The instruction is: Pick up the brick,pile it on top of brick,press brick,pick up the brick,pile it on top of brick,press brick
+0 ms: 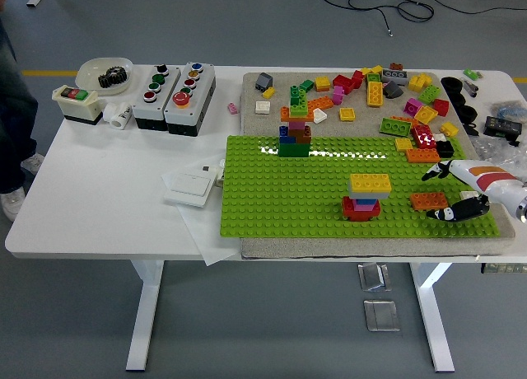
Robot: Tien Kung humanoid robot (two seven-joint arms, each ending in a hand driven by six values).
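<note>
Right hand (451,191) reaching in from the right edge, low over the green baseplate (272,198); its fingers are spread, one dark fingertip (431,174) up above and another down by the plate, nothing gripped between them; an orange brick (428,201) lies flat on the baseplate just beside the lower finger, and whether they touch I cannot tell; left of it, well apart from the hand, stands the small stack: a yellow brick (370,182) on top, sitting wider than the pink and blue layers under it, with a red piece (360,211) at the bottom on the plate; up at the far edge of the baseplate there is a taller tower (295,132), green base, blue, brown and pink in the middle, green at the top; behind it, loose bricks (370,91) of many colours are scattered over a grey mat (272,95); over on the left of the white tabletop (90,189), two grey button boxes (174,97) side by side, a smaller switch box (77,104) with red and green buttons, a white bowl (104,69) holding a dark gear, and a white flat switch plate (191,184) just beside the baseplate's left edge
</note>
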